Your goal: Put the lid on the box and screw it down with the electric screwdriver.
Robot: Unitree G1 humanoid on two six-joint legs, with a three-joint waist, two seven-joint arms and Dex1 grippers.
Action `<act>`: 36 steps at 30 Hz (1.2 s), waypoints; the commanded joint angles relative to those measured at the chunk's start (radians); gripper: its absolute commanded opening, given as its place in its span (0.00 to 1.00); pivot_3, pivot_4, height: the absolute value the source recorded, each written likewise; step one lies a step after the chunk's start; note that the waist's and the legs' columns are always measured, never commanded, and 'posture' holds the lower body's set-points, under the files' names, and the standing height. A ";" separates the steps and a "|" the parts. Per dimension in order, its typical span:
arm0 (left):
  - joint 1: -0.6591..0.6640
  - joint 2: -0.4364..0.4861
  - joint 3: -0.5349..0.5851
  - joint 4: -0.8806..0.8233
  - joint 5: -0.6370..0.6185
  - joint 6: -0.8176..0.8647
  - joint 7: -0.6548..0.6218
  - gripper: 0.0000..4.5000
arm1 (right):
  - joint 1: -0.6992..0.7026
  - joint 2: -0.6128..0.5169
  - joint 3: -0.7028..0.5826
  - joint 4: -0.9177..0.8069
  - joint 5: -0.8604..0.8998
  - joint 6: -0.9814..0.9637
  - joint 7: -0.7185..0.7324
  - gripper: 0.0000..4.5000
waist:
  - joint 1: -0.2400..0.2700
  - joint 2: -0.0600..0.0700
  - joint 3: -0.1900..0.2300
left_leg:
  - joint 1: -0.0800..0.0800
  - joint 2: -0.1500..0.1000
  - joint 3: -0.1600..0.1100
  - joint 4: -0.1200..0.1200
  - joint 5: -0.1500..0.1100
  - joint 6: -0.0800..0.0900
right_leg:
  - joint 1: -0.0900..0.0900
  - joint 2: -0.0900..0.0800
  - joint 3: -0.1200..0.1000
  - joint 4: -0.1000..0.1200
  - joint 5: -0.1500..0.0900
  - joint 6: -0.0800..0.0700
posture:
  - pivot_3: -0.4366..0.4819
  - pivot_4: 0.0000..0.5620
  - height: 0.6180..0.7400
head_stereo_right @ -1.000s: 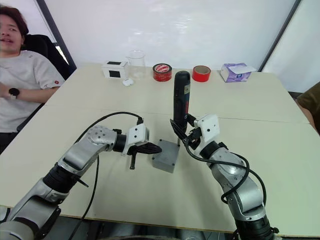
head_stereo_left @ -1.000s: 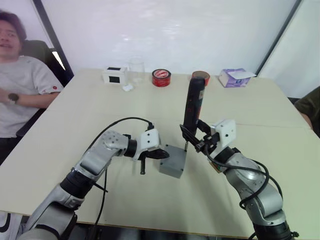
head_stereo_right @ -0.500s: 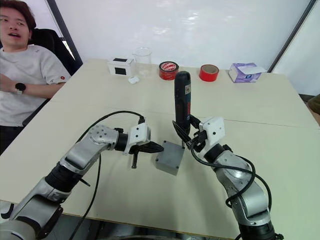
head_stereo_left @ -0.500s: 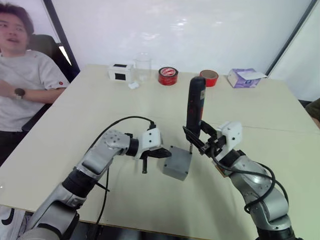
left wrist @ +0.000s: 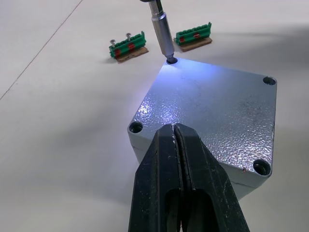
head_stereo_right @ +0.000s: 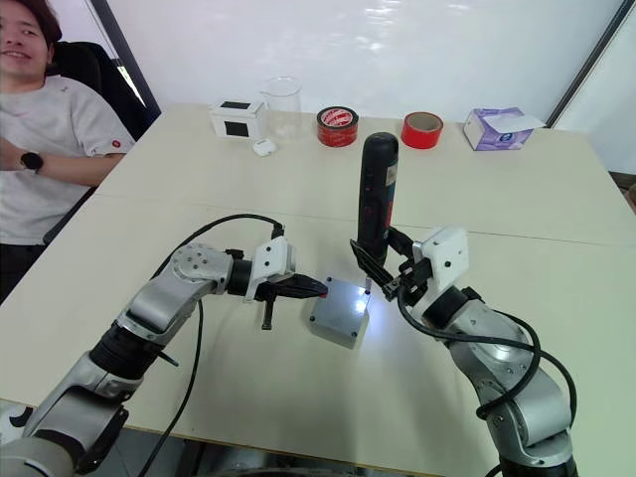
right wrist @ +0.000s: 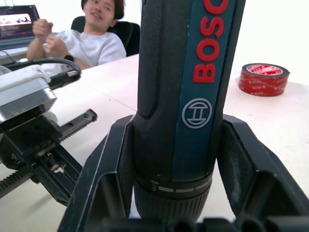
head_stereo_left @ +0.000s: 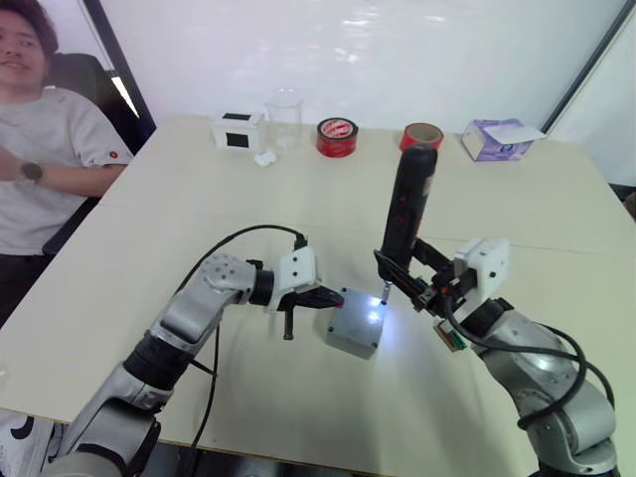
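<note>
The grey box (head_stereo_right: 331, 329) sits mid-table with the grey lid (left wrist: 212, 111) lying flat on top, its corner holes showing. My right gripper (head_stereo_left: 409, 278) is shut on the electric screwdriver (head_stereo_left: 407, 219), which it holds upright. The screwdriver's metal bit (left wrist: 161, 24) stands in the lid's far corner hole, and a bluish-white light falls on the lid around it. On the box's left, my left gripper (head_stereo_left: 324, 298) is shut with nothing in it. Its tips (left wrist: 175, 133) rest at the lid's left edge.
Two green-and-brown pieces (left wrist: 128, 47) (left wrist: 194, 37) lie on the table just past the box. Along the far edge stand a white-and-black box (head_stereo_left: 236, 130), a clear cup (head_stereo_left: 283, 109), two red tape rolls (head_stereo_left: 337, 137) (head_stereo_left: 421, 136) and a purple tissue box (head_stereo_left: 502, 138). A person (head_stereo_left: 45, 139) sits at the left.
A bright light now shines on the lid under the screwdriver's tip. The camera has shifted. Both grippers hold the same places at the box.
</note>
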 commanded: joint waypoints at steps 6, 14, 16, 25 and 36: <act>0.056 0.017 0.069 -0.003 -0.045 0.092 0.013 0.00 | -0.079 -0.034 -0.137 -0.067 0.116 0.053 -0.039 0.41 | -0.001 0.006 0.014 | -0.018 0.000 -0.001 0.015 0.000 0.000 | -0.008 0.000 -0.001 0.006 0.004 0.008 | 0.48 0.27 1.00; 0.021 -0.001 0.124 -0.079 -0.123 0.167 0.014 0.00 | -0.114 -0.070 -0.173 -0.080 0.207 0.106 -0.055 0.41 | 0.001 0.008 0.032 | -0.034 -0.001 -0.004 0.019 0.010 -0.013 | -0.024 0.004 -0.004 0.010 0.011 0.020 | 0.48 0.27 1.00; 0.003 -0.021 0.137 -0.093 -0.145 0.194 0.031 0.00 | -0.119 -0.065 -0.174 -0.079 0.222 0.114 -0.068 0.41 | 0.001 0.007 0.034 | -0.034 -0.001 -0.004 0.019 0.011 -0.014 | -0.024 0.007 -0.005 0.011 0.010 0.021 | 0.48 0.27 1.00; -0.078 0.011 0.226 -0.103 -0.222 0.303 0.042 0.00 | -0.098 -0.062 -0.175 -0.088 0.301 0.132 -0.096 0.41 | -0.004 0.005 0.045 | -0.032 -0.001 -0.007 0.029 0.009 -0.010 | -0.024 0.010 -0.005 0.029 0.006 0.032 | 0.48 0.27 1.00; -0.088 -0.005 0.123 -0.148 -0.227 0.319 0.010 0.00 | -0.124 -0.037 -0.157 -0.087 0.366 0.129 -0.162 0.41 | -0.004 0.005 0.047 | -0.030 -0.001 -0.007 0.032 0.013 -0.011 | -0.024 0.010 -0.005 0.038 0.006 0.033 | 0.48 0.27 1.00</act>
